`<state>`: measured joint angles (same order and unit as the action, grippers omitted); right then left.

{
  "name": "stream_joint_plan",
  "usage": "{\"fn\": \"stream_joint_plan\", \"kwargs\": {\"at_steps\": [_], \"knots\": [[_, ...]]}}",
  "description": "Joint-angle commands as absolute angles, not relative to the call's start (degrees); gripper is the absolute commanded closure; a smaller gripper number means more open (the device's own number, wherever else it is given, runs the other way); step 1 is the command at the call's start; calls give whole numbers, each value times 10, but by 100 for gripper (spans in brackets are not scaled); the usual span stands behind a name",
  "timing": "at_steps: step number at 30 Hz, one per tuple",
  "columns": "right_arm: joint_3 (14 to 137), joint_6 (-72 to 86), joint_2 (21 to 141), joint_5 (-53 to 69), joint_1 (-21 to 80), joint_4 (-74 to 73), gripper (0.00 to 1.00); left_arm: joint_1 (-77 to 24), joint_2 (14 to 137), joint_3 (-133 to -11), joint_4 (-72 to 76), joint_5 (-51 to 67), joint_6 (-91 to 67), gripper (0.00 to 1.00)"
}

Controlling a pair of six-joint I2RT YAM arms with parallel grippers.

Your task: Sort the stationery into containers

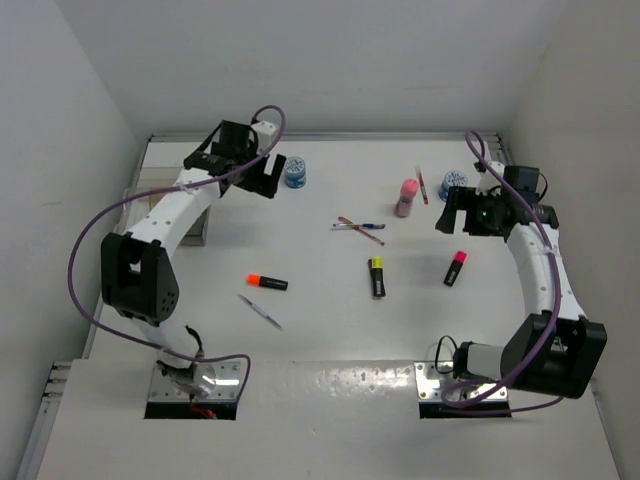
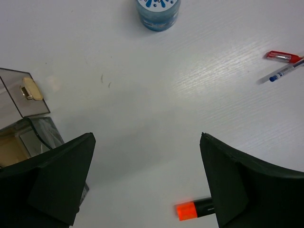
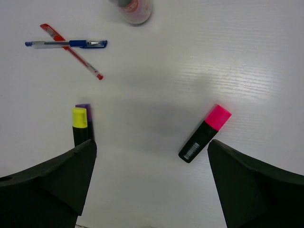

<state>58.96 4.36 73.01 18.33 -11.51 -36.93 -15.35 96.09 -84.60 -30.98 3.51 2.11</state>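
Note:
My left gripper (image 1: pixel 258 178) is open and empty above the table's back left, with bare table between its jaws in the left wrist view (image 2: pixel 147 185). A blue-speckled jar (image 1: pixel 296 172) stands just right of it. The organiser box (image 2: pixel 23 95), with smoky walls and a tan inside, sits at left. An orange-capped highlighter (image 1: pixel 267 282) and a silver pen (image 1: pixel 260 311) lie nearer. My right gripper (image 1: pixel 457 215) is open and empty, hovering above a pink-capped highlighter (image 3: pixel 204 133). A yellow-capped highlighter (image 3: pixel 80 124) lies to the left. A blue pen (image 3: pixel 66 43) crosses a red pen (image 3: pixel 71 51).
A pink bottle (image 1: pixel 406 197) stands at the back centre, with another red pen (image 1: pixel 421 185) beside it. A second small jar (image 1: pixel 458 180) shows just behind my right gripper. White walls close in the table at the back and on both sides.

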Motion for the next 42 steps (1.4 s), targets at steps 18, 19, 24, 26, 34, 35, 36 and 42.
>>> {"fn": "stream_joint_plan", "kwargs": {"at_steps": [18, 19, 24, 26, 34, 35, 36, 42], "knots": [[609, 54, 729, 196, -130, -349, 1, -192, 1304, -1215, -319, 7, -27, 4], [609, 55, 729, 198, -130, -348, 1, -192, 1303, -1211, -314, 4, -27, 3], [611, 56, 737, 201, -130, -346, 1, -185, 1322, -1210, -301, 10, -30, 2], [612, 57, 739, 201, -130, -347, 1, -183, 1332, -1213, -298, 12, -33, 2], [620, 56, 744, 200, -131, -351, 1, -177, 1362, -1214, -269, 35, -25, 2], [620, 57, 747, 200, -131, -352, 1, -177, 1364, -1215, -261, 34, -26, 2], [621, 58, 747, 200, -131, -351, 1, -177, 1366, -1216, -259, 34, -27, 2], [614, 62, 751, 206, -132, -349, 1, -177, 1381, -1219, -242, 21, -31, 3]]}}
